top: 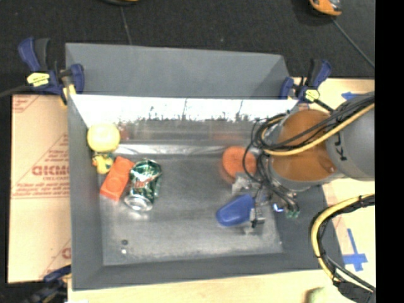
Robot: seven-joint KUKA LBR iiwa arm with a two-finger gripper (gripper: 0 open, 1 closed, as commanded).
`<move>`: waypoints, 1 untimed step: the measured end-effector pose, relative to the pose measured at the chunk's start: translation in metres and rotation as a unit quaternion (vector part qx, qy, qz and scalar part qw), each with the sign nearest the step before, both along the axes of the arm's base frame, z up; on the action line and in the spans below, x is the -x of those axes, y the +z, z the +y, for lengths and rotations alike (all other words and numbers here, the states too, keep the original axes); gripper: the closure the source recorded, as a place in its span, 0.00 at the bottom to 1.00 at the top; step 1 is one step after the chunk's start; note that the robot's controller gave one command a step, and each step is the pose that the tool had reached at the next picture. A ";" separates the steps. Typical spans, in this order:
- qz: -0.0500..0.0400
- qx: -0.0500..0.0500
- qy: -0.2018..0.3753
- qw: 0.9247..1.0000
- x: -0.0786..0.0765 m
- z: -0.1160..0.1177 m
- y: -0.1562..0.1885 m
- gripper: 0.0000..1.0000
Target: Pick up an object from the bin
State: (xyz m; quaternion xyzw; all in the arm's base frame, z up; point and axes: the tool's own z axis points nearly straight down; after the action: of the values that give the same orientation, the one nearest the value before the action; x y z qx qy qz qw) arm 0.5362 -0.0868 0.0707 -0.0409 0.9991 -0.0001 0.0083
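The gripper point(254, 218) sits at the right end of a blue lump point(232, 212), near the right wall of the bin point(189, 248); whether it is spread or closed I cannot tell. The lump looks smooth, rounded and light, likely slippery, so pinching across its narrow waist seems safest. Count: one blue lump, one green can point(142, 185), one orange block point(116, 178), one yellow ball point(103, 137), one small yellow piece point(100, 163), and one orange round thing point(233, 161) by the far wall.
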 end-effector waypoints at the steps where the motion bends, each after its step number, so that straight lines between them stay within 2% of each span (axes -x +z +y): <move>1: 0.000 0.002 0.089 0.996 0.010 0.009 0.001 1.00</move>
State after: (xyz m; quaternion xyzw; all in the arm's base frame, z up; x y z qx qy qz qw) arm 0.5258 -0.0773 0.0714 -0.1295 0.9915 -0.0016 0.0080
